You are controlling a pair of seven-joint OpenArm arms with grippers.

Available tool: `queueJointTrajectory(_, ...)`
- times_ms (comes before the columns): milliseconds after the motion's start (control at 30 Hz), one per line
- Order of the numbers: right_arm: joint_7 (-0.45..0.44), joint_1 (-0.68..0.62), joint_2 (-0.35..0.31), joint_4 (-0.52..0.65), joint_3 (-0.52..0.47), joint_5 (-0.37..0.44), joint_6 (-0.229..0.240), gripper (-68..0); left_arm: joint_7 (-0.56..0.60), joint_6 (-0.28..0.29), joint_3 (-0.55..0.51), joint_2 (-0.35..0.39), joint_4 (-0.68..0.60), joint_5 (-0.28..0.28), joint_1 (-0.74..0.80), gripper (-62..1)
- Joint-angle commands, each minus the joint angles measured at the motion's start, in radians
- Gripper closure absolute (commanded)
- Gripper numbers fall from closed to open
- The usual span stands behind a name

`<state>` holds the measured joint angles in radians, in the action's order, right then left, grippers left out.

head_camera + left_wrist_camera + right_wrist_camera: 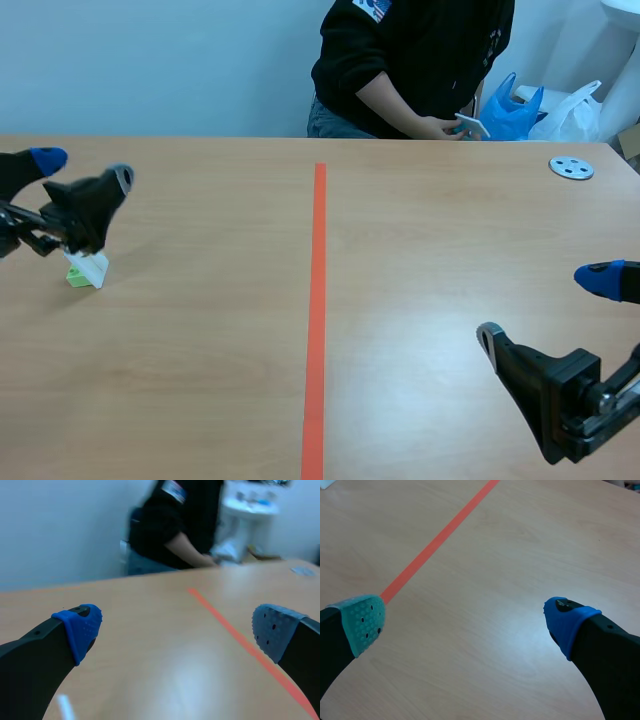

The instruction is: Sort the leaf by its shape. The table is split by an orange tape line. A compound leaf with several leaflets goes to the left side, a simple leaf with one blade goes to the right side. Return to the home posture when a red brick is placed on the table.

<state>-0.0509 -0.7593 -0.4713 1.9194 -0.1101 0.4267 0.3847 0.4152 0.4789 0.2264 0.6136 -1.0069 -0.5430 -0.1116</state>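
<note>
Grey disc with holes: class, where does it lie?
Scene view: the grey disc lies far back on the table, well right of the orange tape line.

The orange tape line (317,320) runs six to twelve o'clock. At nine the left gripper (85,167) gapes beside a white-and-green object (85,270); at four, the right gripper (543,306) gapes too.

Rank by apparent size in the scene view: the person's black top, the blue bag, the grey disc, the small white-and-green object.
1. black top
2. blue bag
3. grey disc and white-and-green object: these look about alike, and the disc lies farther from the camera, so they stay unranked.
</note>
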Motion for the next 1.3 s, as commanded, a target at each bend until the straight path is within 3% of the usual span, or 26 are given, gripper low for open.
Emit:
queueJointTrajectory(0,-0.012,0.011,-0.005,0.004,-0.011,0.007,0.001,-67.9,-0.006,0.011,-0.008,0.013,-0.062,0.003,0.038,-62.3)
queueJointTrajectory(133,-0.011,0.011,-0.005,0.004,-0.011,0.008,0.001,-67.9,-0.078,0.011,-0.014,0.021,-0.239,0.048,0.154,-62.3)
queueJointTrajectory(333,-0.012,0.011,-0.005,0.004,-0.011,0.008,0.001,-67.9,-0.205,0.003,-0.027,0.019,-0.478,0.07,0.315,-62.3)
queueJointTrajectory(600,-0.011,0.011,-0.005,0.004,-0.011,0.008,0.005,-67.9,-0.271,-0.031,-0.042,0.01,-0.672,0.109,0.491,-62.3)
queueJointTrajectory(1000,-0.011,0.011,-0.005,0.004,-0.011,0.008,0.005,-67.9,-0.285,-0.077,-0.051,-0.1,-0.741,0.144,0.58,-62.3)
queueJointTrajectory(1267,-0.011,0.011,-0.005,0.004,-0.011,0.008,0.005,-67.9,-0.285,-0.103,-0.051,-0.106,-0.741,0.17,0.579,-62.3)
